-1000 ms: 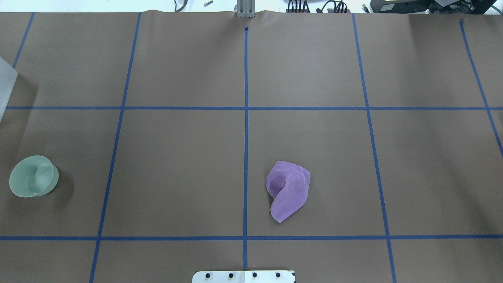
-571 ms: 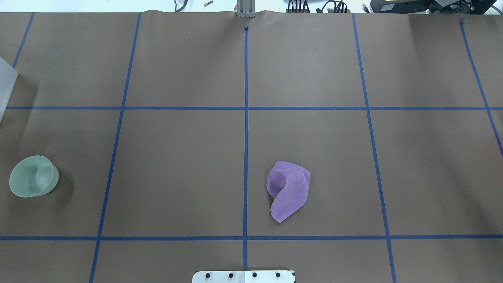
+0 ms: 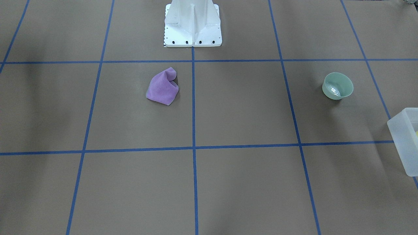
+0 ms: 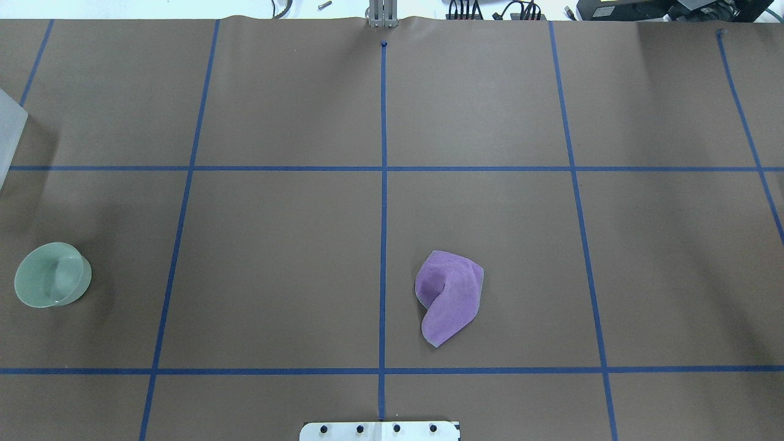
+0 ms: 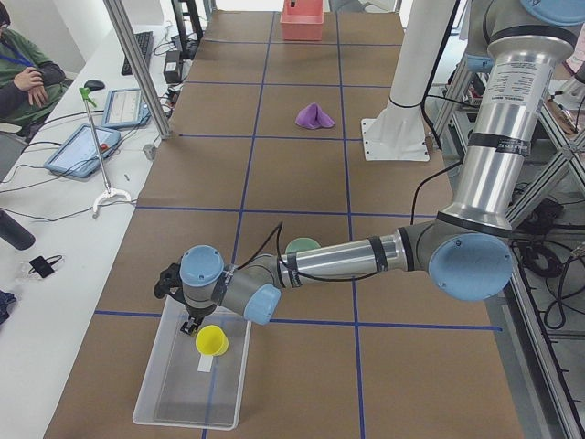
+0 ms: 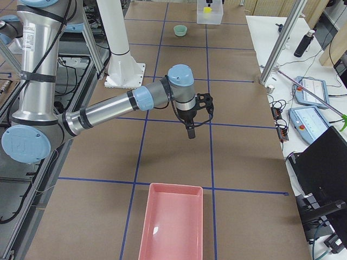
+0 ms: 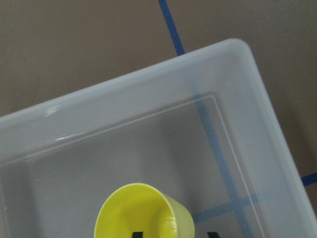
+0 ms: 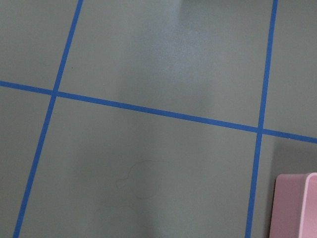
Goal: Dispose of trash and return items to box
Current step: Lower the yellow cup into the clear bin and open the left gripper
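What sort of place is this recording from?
Likely a robotics lab workstation: a paper-covered table gridded with blue tape, the robot's left arm, and a side bench with tablets.

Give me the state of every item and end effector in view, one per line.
box: upright, open-topped.
left end effector: over the box; partly open.
yellow cup: tilted, inside the box.
green bowl: upright, empty.
purple cloth: crumpled, lying free.
pink tray: upright, empty.
right end effector: raised; open or shut, cannot tell.
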